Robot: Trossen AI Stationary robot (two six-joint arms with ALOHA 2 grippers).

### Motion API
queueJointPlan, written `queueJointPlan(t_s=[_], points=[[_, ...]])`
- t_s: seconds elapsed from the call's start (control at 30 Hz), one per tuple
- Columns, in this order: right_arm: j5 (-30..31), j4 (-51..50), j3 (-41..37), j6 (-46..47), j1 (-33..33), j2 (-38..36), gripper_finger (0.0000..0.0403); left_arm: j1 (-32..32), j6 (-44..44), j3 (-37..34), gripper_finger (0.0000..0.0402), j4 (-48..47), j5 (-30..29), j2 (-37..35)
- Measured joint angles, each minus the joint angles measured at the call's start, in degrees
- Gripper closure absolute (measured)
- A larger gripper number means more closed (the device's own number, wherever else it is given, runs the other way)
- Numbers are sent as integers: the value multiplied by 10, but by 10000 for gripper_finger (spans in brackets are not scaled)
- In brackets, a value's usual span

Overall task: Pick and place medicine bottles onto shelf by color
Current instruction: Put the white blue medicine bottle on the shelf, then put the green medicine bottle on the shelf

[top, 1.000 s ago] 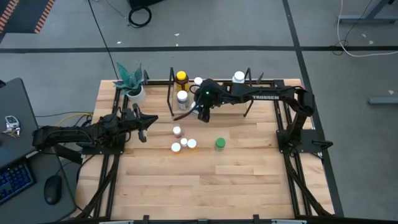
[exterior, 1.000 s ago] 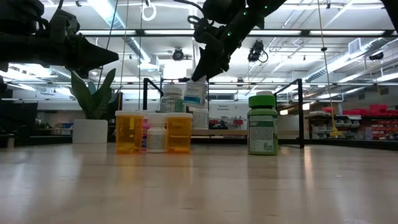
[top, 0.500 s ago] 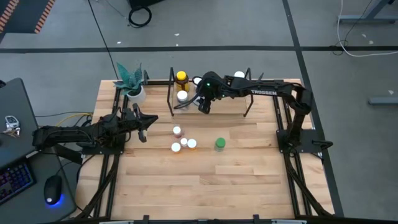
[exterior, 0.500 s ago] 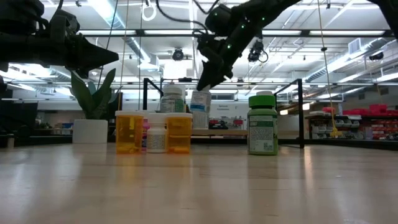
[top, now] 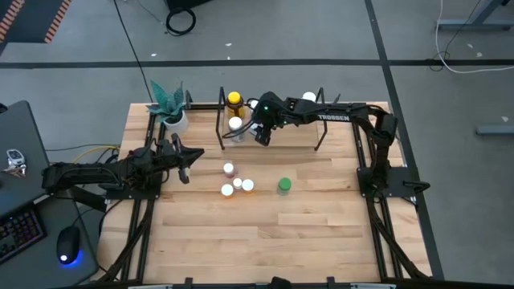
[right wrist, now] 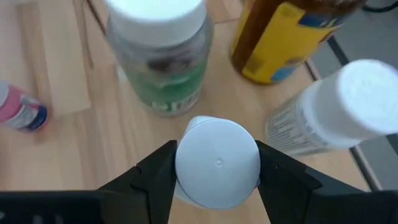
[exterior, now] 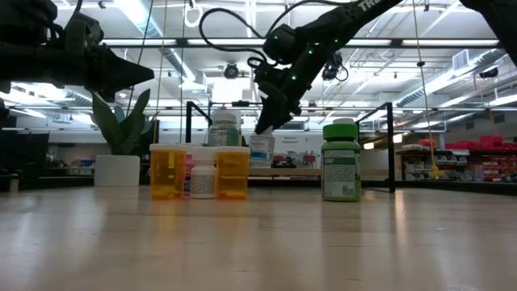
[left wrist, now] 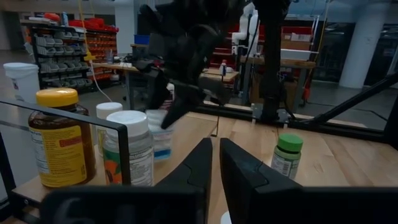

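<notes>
The right pincer [right wrist: 217,163] is clamped on the cap end of a white-capped bottle [right wrist: 217,162], which hangs upright beneath it, long axis vertical, low over the shelf [top: 321,103] at the desk's far edge. Just beside it stand three shelved bottles: a white-capped clear one [right wrist: 160,46], the yellow-capped amber one [top: 234,99] and a white one [right wrist: 333,109]. The held bottle sits in the gap between them, so the coming move likely goes straight down. The left pincer [top: 185,172], fingers together and empty, waits well apart near the desk's left edge
</notes>
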Motion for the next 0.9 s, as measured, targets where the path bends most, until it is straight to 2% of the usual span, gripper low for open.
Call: queueJointPlan(t_s=[0.53, 0.9], points=[[-2, 8, 0, -6, 4, -1, 174, 0, 0, 0, 368, -2, 0, 1], [-2, 8, 0, -4, 4, -1, 172, 0, 0, 0, 366, -2, 0, 1]])
